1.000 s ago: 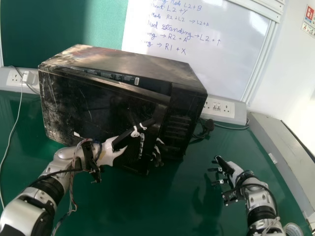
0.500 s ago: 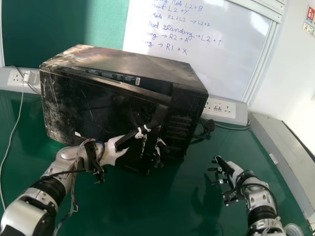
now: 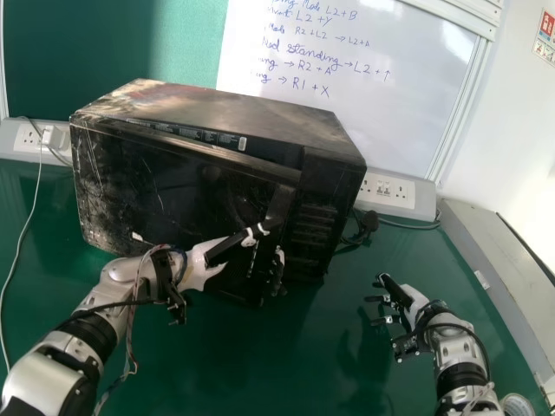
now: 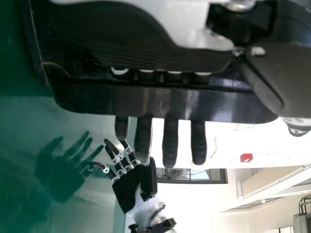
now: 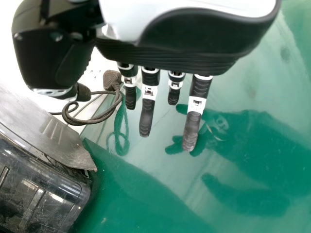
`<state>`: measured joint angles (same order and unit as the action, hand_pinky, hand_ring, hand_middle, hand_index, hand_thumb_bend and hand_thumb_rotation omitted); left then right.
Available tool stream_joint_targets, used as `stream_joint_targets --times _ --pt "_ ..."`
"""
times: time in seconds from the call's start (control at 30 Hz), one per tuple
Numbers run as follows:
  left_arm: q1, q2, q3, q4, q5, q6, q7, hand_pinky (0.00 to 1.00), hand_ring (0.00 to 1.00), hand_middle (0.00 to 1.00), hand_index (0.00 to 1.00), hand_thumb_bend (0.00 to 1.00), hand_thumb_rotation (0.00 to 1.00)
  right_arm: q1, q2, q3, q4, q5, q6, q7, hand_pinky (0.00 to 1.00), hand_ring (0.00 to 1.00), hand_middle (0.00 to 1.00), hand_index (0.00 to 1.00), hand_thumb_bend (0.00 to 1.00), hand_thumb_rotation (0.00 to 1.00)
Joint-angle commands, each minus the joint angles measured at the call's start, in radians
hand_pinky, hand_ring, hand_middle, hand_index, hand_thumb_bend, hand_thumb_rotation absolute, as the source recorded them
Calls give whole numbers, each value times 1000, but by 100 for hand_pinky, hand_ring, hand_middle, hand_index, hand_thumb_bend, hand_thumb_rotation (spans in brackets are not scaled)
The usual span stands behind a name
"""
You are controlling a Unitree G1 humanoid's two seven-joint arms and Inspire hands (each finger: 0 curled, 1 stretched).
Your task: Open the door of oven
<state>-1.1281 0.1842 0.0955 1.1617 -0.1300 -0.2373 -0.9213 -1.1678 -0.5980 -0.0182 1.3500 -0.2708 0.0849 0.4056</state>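
Head view: left robot hand [image 3: 199,268] straddles the oven door's edge [image 3: 279,204].

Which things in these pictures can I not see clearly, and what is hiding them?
- Inside of the oven: head view, hidden by its door.
- Left hand, middle of its fingers: left wrist view, behind a dark bar.
- Round object: head view, cut off by the bottom edge.
- Text on the labels: head view, too small.
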Motion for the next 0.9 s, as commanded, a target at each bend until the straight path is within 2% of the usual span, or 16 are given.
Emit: stream_joint_targets --times 0.0,0.13,0.17,0.23,0.3,0.33,0.4,0.43,0.47,0.5,0.6,0.67,0.7,0.73,0.8,0.87 --pt "-4 -12 -9 8 7 25 -17 7 12 21 27 100 67 -6 -4 -1 6 4 13 0 61 66 72 93 48 43" --pt "-12 -12 4 7 -18 90 -40 6 11 20 27 98 48 -4 -7 2 5 1 4 11 69 70 76 95 53 47" --pt "-10 -11 2 2 -15 91 -39 6 11 19 26 96 42 -4 -6 1 4 2 5 6 68 69 76 95 53 49" --pt "-6 -10 -2 -8 -12 86 -42 6 10 18 24 95 37 -3 -4 -2 4 5 2 3 64 67 75 95 52 48" --pt "-2 -11 -2 -15 -11 81 -39 6 10 17 23 89 28 -3 -5 -1 5 4 3 6 65 67 76 95 49 47" --pt "0 -11 -1 -19 -13 78 -41 6 10 17 22 86 23 -4 -5 0 5 3 4 6 61 66 76 96 48 47" --pt "1 -11 3 -26 -20 87 -49 6 10 16 21 82 14 -5 -6 -3 5 6 8 11 61 66 76 95 48 44" --pt "2 -12 6 -30 -25 94 -53 5 10 16 21 81 9 -6 -6 4 5 -1 10 8 62 66 77 95 54 46" --pt "2 -12 8 -33 -29 101 -57 5 9 16 33 67 8 -6 -6 8 4 -5 5 2 62 66 76 95 56 49" --pt "3 -12 10 -36 -32 106 -61 5 9 16 41 58 6 -5 -7 13 4 -10 -1 1 63 66 75 94 56 50" --pt "4 -9 16 -46 -39 134 -56 4 9 16 46 52 5 -6 -7 16 4 -12 1 2 73 69 75 94 57 54" --pt "12 -5 15 -62 -40 137 -49 4 9 16 47 51 4 -6 -7 15 4 -10 -1 1 75 69 73 93 58 52" --pt "16 -3 14 -71 -39 138 -45 5 10 30 47 51 2 -5 -8 13 4 -8 -5 7 77 70 73 93 59 51" --pt "21 0 13 -79 -37 138 -42 5 10 38 48 52 1 -4 -8 12 4 -6 -8 12 77 71 74 93 57 51" --pt "27 5 16 -89 -43 136 -55 5 10 45 48 52 0 -4 -8 12 4 -6 -10 16 64 68 76 94 55 51" --pt "38 12 15 -106 -43 114 -68 6 11 47 48 52 0 -4 -7 15 4 -9 -9 10 62 66 76 95 53 51"
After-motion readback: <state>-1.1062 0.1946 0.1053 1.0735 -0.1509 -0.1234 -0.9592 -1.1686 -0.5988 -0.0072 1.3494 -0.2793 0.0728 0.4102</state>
